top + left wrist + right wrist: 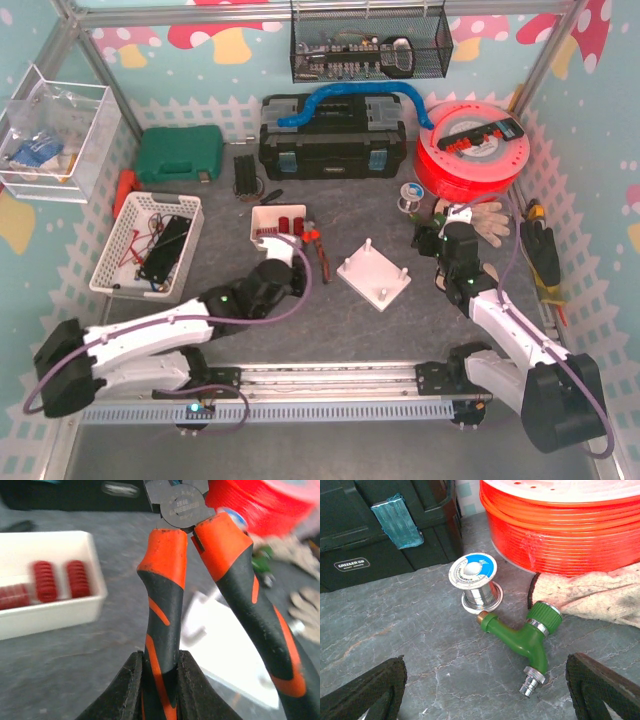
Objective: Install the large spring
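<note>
Red springs (45, 580) sit in the white tray (60, 611), at 10 o'clock from the white peg plate (371, 273) in the top view. There are several in there, and I can't tell from these views which one is the large one.

Handling, my read:
- Steel coil, so light, and stiff end to end.
- It's round and slick, so it will likely roll, or shoot out if squeezed off-centre.
- Best hold is across the mid-body of the coil, axis square to the pads, or nip an end coil with the pliers' nose.
- It probably needs to go down straight over a peg. If it tilts, it will bind.

Left gripper (161, 662) is clamped shut on one handle of the orange-black pliers (167, 570). The other handle is free and splayed toward 5 o'clock in the wrist view. With only one handle held, I doubt the pliers can pinch anything.

Left arm is raised and bent, reaching from its base at 7 o'clock toward table centre. Its wrist is between tray and plate, and the pliers' head points to 12.

Right gripper (485, 662) is wide open and holds nothing. It hovers over the green tap (520, 637) and the solder spool (472, 575), with the orange reel (560, 525) at 1 o'clock and the glove (600, 592) at 3. That arm reaches from 5 o'clock up toward 12, wrist pitched down, well apart from the springs.
</note>
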You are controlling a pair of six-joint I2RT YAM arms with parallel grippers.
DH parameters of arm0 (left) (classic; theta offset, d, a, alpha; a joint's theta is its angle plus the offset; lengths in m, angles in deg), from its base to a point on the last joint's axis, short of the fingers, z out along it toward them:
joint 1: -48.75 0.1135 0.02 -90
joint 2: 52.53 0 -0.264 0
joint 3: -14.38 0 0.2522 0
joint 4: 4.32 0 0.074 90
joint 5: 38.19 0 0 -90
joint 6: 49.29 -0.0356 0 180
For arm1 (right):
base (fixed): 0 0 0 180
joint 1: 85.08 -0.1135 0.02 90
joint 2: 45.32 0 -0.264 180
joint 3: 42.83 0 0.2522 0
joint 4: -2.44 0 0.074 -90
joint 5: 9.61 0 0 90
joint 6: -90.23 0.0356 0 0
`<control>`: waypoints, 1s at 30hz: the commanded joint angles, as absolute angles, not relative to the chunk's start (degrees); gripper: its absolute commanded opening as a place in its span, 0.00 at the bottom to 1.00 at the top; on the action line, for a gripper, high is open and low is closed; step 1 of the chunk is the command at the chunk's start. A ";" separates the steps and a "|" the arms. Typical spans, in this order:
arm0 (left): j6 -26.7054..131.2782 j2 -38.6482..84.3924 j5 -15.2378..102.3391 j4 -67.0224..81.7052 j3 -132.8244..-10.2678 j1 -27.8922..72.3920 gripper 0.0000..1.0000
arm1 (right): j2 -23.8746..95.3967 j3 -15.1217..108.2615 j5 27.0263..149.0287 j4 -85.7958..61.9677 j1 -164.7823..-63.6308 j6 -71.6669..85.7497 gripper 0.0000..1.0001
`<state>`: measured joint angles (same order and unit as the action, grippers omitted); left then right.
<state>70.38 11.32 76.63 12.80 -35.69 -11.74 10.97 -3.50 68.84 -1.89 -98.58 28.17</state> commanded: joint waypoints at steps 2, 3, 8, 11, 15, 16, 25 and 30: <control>84.88 0.92 85.53 23.86 -32.51 -5.17 0.00 | 11.02 -3.86 68.83 -1.39 -98.63 28.96 0.87; 86.87 -0.50 86.20 26.32 -32.02 -3.80 0.00 | 11.02 -3.87 68.81 -1.48 -98.62 28.92 0.87; 95.59 -8.40 85.65 33.88 -28.04 3.01 0.00 | 11.10 -3.85 68.71 -1.52 -98.61 28.97 0.87; 100.70 -11.21 84.50 37.12 -25.36 7.02 0.00 | 11.40 -3.84 68.54 -1.55 -98.61 28.97 0.87; 105.13 -11.76 81.57 38.09 -21.89 11.79 0.00 | 11.63 -3.80 68.54 -1.53 -98.61 28.97 0.87; 105.98 -11.38 80.88 38.09 -21.30 12.79 0.00 | 11.63 -3.76 68.61 -1.56 -98.61 28.97 0.87; 110.33 -2.07 76.31 34.00 -18.78 16.43 0.00 | 11.73 -3.68 68.75 -1.53 -98.61 29.03 0.87; 109.48 2.32 74.01 29.02 -17.09 17.33 0.00 | 11.63 -3.73 68.67 -1.61 -98.61 29.01 0.87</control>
